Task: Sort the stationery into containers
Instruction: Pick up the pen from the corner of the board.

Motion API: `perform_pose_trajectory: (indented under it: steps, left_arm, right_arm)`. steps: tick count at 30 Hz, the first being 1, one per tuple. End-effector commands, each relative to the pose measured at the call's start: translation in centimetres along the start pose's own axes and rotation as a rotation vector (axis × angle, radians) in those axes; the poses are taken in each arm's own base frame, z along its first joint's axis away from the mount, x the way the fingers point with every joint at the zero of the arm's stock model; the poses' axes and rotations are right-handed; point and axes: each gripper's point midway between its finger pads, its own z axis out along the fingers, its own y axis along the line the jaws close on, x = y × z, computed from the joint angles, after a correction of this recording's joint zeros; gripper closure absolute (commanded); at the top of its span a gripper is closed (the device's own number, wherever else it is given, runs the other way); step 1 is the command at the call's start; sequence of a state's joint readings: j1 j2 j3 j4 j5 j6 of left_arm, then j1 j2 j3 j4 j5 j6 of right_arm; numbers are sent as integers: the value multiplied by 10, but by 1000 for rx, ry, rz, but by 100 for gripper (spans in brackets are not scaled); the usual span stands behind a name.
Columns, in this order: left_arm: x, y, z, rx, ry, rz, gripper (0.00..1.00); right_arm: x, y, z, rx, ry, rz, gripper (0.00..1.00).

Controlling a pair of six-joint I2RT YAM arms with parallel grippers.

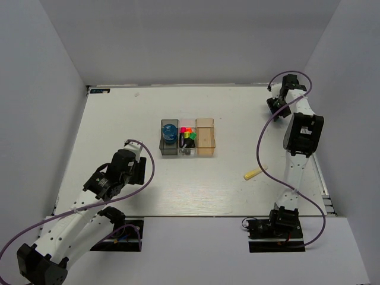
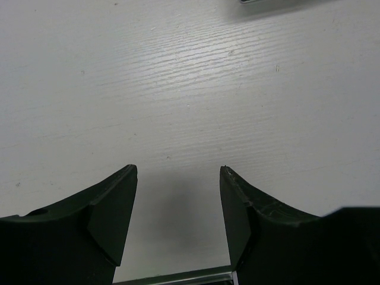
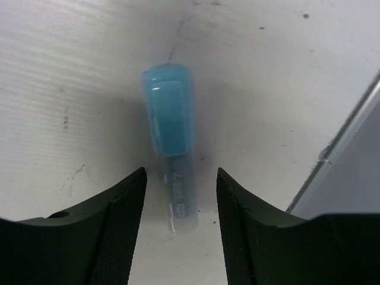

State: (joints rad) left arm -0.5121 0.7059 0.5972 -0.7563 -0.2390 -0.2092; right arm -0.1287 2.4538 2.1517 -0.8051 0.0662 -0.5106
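While grey walls (image 1: 196, 41) box the white worktop (image 1: 119, 119), left claw (image 2: 178, 172) gapes wide above it, right claw (image 3: 181, 172) spreads around a light-blue bar (image 3: 169, 119) near the far-right corner; bins (image 1: 205, 138) sit central.

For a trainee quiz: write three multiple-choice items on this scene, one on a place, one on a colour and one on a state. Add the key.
1. Where is the pale-yellow bar?
A. in a bin
B. held in the air
C. lying on the table

2. What colour is the roll in the grey bin?
A. blue
B. red
C. green

3. How is the right gripper set?
A. shut on a marker
B. open, with a light-blue bar showing between its fingers
C. shut and empty

Key:
1 C: the top view shows it alone on the table.
2 A: the roll shows blue through the dark wall.
3 B: the wrist view shows a wide gap between the fingers, with the bar's end in it.
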Motion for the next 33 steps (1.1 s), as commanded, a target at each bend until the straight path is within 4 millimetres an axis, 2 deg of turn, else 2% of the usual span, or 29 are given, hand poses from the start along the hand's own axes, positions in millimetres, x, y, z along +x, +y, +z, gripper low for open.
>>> perform_pose_trajectory:
  steps: [1,3,6,10,13,14,15,18,19,20,22,23,24,29,31,33]
  left_arm:
    - [-2,0,0,5,-10,0,32]
    - [-1,1,0,2,-6,1,32]
    - [-2,0,0,6,-10,0,32]
    - [-2,0,0,7,-10,1,32]
    - [-2,0,-1,7,-13,-1,32]
    - [-3,0,-2,7,-17,-2,32]
    - [-2,0,-1,5,-14,-4,32]
    - [-4,0,-1,6,-22,-5,32]
    - [-3,0,-1,6,-17,-5,32]
    - [-3,0,-1,8,-14,-1,32]
    - [-3,0,-2,8,-20,-4,32]
    - [-2,0,-2,5,-15,-3,32]
    - [-3,1,-2,3,-21,-4,32]
    - [-2,0,-1,5,-15,-3,32]
    - [-2,-1,-1,10,-11,0,32]
    - [-1,0,0,6,-8,-3,32]
  right_arm:
    - [32,47,10,-180,97,-44,45]
    - [43,59,10,-234,127,-41,47]
    - [56,72,10,-292,156,-37,55]
    - [73,89,10,-332,196,-35,71]
    - [79,94,13,-319,208,-39,73]
    - [76,91,8,-302,191,-39,78]
    - [79,93,9,-293,199,-31,80]
    - [69,92,0,-264,166,-43,84]
    - [70,99,-4,-301,176,-39,86]
    - [59,97,-6,-306,154,-46,89]
    - [66,113,-13,-401,194,-21,94]
    - [59,117,-19,-432,180,-8,96]
    - [61,123,-18,-454,192,-3,100]
    - [60,154,-38,-593,170,42,100]
    - [56,158,-50,-613,142,48,100]
    - [54,170,-58,-669,130,63,100]
